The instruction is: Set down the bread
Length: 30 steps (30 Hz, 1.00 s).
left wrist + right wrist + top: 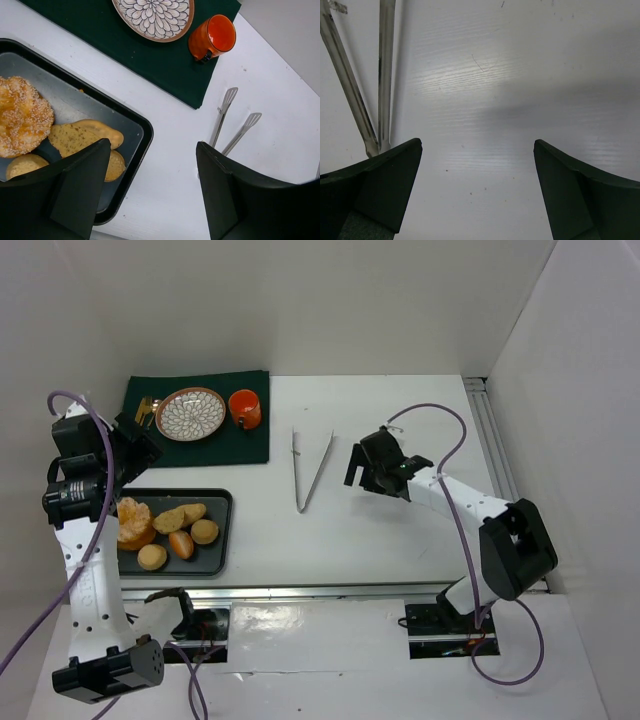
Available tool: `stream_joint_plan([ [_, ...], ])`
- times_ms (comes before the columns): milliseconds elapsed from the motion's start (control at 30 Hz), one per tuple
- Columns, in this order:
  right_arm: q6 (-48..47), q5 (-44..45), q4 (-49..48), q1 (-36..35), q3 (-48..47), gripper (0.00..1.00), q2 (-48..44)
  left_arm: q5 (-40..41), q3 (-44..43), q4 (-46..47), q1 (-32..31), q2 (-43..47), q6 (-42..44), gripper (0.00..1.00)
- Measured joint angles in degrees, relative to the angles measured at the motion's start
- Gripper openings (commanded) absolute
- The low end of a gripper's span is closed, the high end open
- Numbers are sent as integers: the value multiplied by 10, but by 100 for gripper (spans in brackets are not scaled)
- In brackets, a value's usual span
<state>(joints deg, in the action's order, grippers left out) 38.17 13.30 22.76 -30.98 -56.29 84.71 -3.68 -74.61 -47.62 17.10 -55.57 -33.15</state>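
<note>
Bread in the tray, both grippers empty.
The bread [181, 519] lies in the dark tray [224, 502] by the left edge of the desk, toward the near side. The left gripper [152, 145] hangs high over the left side of the desk, fingers spread, holding nothing. The right gripper [477, 145], also spread wide, is over the middle of the desk, just beside the metal tongs [310, 472].

A lab test cell: plain white boards [300, 300] wall in the white desk [390, 540] at its far and side edges, bare aluminium rails [497, 445] run along its right and near edges, and two cabled robot arms [450, 495] are bolted at the near edge
</note>
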Motion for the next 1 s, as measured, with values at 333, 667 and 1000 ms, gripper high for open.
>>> stream_joint_plan([
  [333, 10, -5, 3, 0, -29, 100, 17, 0, 0, -3, 0, 2, 0, 82],
  [667, -11, -20, -29, -108, -108, 100, 106, -5, 0, -4, 0, 2, 0, 82],
  [1000, -23, -1, -26, -171, -187, 100, 231, -16, 8, -3, 0, -1, 1, 82],
])
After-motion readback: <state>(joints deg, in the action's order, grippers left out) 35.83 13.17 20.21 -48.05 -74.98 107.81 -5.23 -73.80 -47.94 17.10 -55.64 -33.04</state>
